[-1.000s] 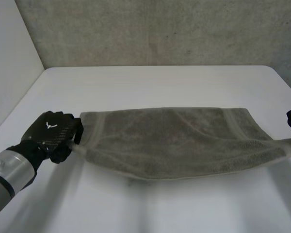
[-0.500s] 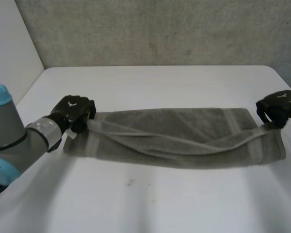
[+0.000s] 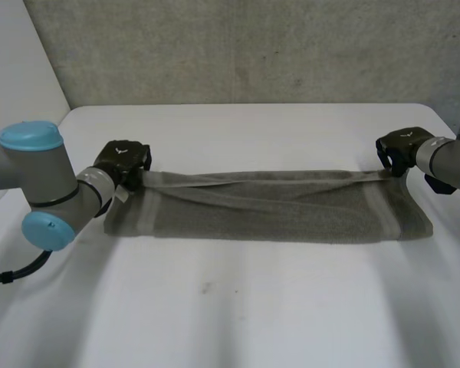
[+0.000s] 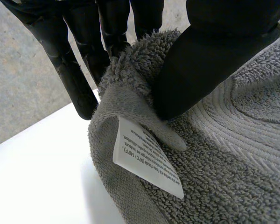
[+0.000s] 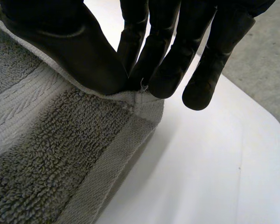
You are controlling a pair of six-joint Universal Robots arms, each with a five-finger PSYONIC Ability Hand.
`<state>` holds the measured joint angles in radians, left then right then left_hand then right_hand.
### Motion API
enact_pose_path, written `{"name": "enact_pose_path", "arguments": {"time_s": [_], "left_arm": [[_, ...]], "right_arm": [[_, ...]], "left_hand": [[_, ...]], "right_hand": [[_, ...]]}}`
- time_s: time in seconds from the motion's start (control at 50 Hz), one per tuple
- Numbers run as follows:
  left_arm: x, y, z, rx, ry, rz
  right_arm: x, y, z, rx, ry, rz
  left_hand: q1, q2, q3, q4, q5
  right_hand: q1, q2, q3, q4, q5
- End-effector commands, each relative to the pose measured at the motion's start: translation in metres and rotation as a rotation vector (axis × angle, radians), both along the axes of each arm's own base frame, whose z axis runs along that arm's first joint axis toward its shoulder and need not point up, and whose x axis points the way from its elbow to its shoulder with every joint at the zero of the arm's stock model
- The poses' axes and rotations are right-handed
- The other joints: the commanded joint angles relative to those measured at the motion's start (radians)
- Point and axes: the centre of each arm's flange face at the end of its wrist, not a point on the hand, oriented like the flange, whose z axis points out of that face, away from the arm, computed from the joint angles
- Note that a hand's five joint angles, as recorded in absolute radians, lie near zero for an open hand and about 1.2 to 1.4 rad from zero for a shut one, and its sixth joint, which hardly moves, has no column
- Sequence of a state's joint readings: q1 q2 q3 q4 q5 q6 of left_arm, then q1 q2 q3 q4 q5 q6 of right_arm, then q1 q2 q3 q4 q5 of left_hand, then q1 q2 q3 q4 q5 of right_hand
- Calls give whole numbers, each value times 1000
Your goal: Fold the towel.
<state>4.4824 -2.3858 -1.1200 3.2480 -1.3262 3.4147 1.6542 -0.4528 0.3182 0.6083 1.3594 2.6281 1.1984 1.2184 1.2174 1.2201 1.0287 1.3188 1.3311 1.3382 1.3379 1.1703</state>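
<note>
While corner-pinched, towel (image 3: 276,216) between robot hands (image 3: 121,162) (image 3: 401,147)

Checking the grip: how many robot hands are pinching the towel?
2. The black left hand pinches a corner of the grey terry towel beside its white care label; the black right hand pinches the opposite end's corner.

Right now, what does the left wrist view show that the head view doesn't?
The left wrist view adds the print on the white care label at a corner of the grey terry towel, and the left robot hand pinching that corner between thumb and fingers. The head view adds the towel's whole doubled-over length and the right robot hand holding the opposite end. Both share the left robot hand, the towel and the white table.
</note>
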Motion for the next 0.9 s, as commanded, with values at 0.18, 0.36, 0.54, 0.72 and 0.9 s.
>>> {"name": "enact_pose_path", "arguments": {"time_s": [0.18, 0.36, 0.54, 0.72, 0.9], "left_arm": [[-1, -8, -9, -1, -4, 15], [1, -15, -9, -11, -5, 46], [7, -16, -3, -25, -18, 115], [12, -5, 38, -74, 28, 136], [19, 31, 63, -67, 39, 131]], "right_arm": [[-3, -16, -5, -90, 3, -55], [1, -21, -14, -122, 5, -57], [2, -29, -1, -214, 2, -85], [6, -23, 53, -318, -70, -85], [-2, 7, 83, -237, -63, -85]], "left_hand": [[198, 178, 179, 176, 193], [-366, -386, -385, -387, -371], [-1017, -1037, -1036, -1039, -1022], [-1003, -1023, -1022, -1024, -1007], [-973, -993, -992, -995, -978]], "right_hand": [[77, 65, 58, 58, 51], [-924, -937, -944, -943, -950], [-1144, -1157, -1164, -1163, -1170], [-1144, -1157, -1164, -1163, -1170], [-1137, -1149, -1157, -1156, -1163]]}}
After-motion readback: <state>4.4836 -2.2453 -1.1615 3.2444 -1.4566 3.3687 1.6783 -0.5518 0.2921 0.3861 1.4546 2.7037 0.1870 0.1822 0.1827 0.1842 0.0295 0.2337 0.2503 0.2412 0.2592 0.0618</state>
